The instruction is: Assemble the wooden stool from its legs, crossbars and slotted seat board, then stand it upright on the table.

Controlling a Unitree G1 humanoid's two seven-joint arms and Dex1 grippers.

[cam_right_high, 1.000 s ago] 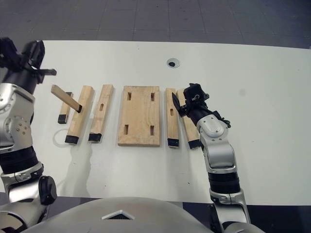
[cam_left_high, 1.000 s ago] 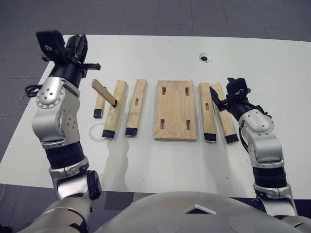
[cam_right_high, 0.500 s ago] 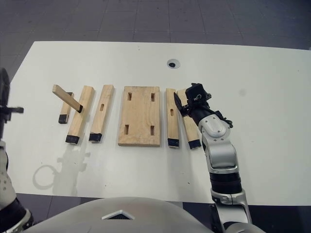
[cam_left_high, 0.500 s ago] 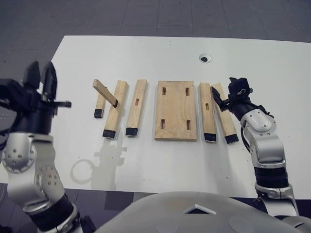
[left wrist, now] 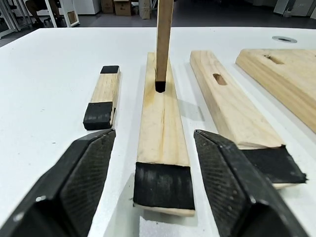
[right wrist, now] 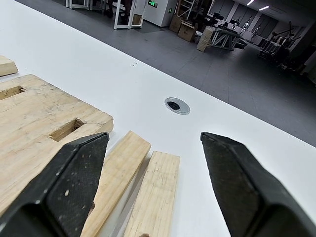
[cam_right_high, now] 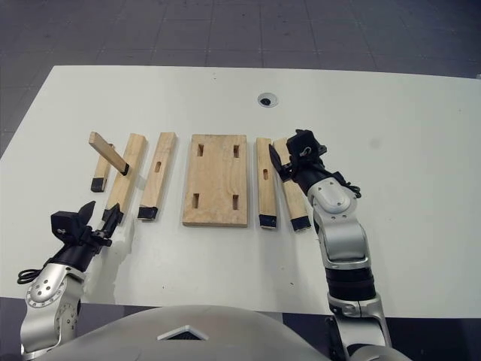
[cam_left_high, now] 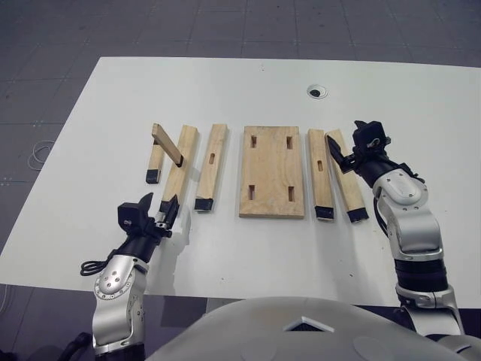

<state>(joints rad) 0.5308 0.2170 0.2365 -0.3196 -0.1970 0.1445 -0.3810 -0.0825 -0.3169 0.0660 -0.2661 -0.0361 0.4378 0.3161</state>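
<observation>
Our left gripper [cam_left_high: 160,203] is hovering low over the near part of the table [cam_left_high: 421,98], fingers spread wide and grasping nothing. In the left wrist view its two fingers are flanking the black-capped near end of the outer left leg [left wrist: 163,133] without touching it. A tilted crossbar [cam_left_high: 167,143] is rising from the middle of that leg, its dark lower end meeting the leg's top face and its upper end leaning away to the left. A flat crossbar [cam_left_high: 154,164] is lying just left of the leg, and the inner left leg [cam_left_high: 210,165], slot up, is lying just right of it. The seat board [cam_left_high: 272,171] is lying flat in the middle of the row, four slots showing. To its right the inner right leg [cam_left_high: 322,173] and the outer right leg [cam_left_high: 352,197] are lying side by side. Our right gripper [cam_left_high: 347,143] is hanging released above the far part of those two legs, holding nothing. A cable port [cam_left_high: 318,91] is sitting in the table beyond the board.
</observation>
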